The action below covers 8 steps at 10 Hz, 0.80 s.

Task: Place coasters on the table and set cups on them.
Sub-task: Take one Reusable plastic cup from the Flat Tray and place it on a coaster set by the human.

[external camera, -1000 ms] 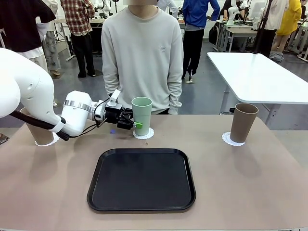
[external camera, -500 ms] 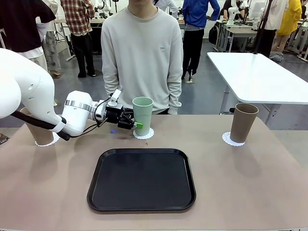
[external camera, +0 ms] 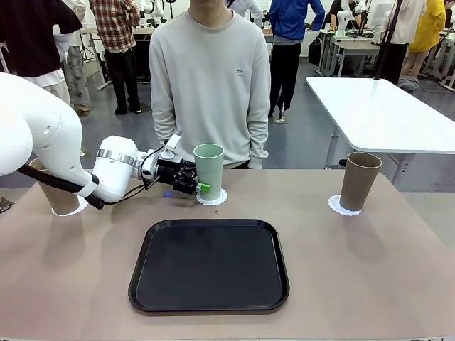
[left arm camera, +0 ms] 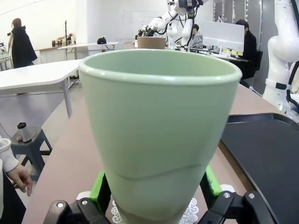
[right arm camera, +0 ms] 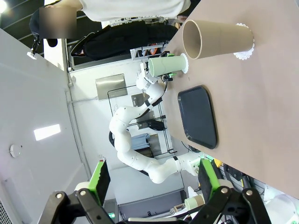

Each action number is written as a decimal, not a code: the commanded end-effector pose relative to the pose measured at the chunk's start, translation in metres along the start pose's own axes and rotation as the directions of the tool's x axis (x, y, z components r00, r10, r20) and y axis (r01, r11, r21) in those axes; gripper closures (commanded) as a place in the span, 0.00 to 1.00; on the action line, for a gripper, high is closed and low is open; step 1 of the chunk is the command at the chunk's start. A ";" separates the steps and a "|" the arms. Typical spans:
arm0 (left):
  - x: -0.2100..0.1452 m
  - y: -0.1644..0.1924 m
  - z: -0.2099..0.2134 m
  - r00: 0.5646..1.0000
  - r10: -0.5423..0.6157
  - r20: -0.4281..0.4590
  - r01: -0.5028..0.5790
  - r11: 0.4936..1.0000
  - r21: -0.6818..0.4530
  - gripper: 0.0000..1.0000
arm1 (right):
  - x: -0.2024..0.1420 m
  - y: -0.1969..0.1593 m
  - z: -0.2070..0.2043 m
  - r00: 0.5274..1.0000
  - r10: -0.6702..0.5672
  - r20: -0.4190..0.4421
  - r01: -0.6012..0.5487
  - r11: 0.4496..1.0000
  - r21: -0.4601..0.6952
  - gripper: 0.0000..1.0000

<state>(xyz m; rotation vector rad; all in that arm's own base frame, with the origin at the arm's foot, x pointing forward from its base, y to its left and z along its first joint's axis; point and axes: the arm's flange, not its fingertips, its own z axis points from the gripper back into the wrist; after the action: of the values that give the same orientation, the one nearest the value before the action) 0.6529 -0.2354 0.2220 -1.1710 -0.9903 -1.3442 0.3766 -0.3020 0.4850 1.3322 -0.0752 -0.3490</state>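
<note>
At the far edge of the table [external camera: 370, 270], just in front of the person [external camera: 210, 85], my left gripper [external camera: 200, 182] reaches in sideways around the base of the mint green cup [external camera: 208, 171]. Its jaws are spread, one green pad [left arm camera: 99, 190] on each side of the cup's lower wall; from the wrist view they look to stand just off the surface, though I cannot be sure there is a gap. That cup stands upright on a lacy white coaster [external camera: 213, 197], whose scalloped edge peeks out beneath it.

On my right side a tan-brown cup [external camera: 359, 180] stands upright on its own coaster [external camera: 343, 206] near the table's far right corner. Behind my left arm a second tan-brown cup [external camera: 57, 199] sits on a third coaster [external camera: 71, 209], mostly hidden by the arm.

Between me and the green cup lies a black tray [external camera: 210, 266], flat on the table.

My right gripper [right arm camera: 152, 186] is well apart from all of this, its fingers wide apart and nothing between them.
</note>
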 end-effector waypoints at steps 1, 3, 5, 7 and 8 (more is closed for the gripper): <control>0.004 0.005 0.001 1.000 0.005 -0.024 -0.006 1.000 -0.024 0.00 | 0.000 0.002 -0.001 1.000 -0.004 0.006 0.004 1.000 0.016 0.00; 0.006 0.004 0.003 0.999 -0.001 -0.037 0.000 1.000 -0.021 0.00 | 0.000 0.002 -0.001 1.000 -0.004 0.006 0.004 1.000 0.016 0.00; 0.007 0.007 0.008 0.998 0.006 -0.064 -0.006 1.000 -0.013 0.00 | 0.000 0.002 -0.001 1.000 -0.004 0.006 0.004 1.000 0.016 0.00; 0.002 0.009 0.010 0.994 0.021 -0.111 -0.024 0.999 -0.025 0.00 | 0.000 0.002 -0.001 1.000 -0.004 0.006 0.004 1.000 0.016 0.00; 0.002 0.010 0.011 0.991 0.016 -0.134 -0.020 0.999 -0.026 0.00 | 0.000 0.002 -0.001 1.000 -0.004 0.006 0.004 1.000 0.016 0.00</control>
<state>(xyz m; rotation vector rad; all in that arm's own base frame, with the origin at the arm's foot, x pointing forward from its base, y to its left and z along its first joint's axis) 0.6574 -0.2242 0.2214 -1.1216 -0.9117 -1.3833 0.3766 -0.3020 0.4850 1.3322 -0.0752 -0.3490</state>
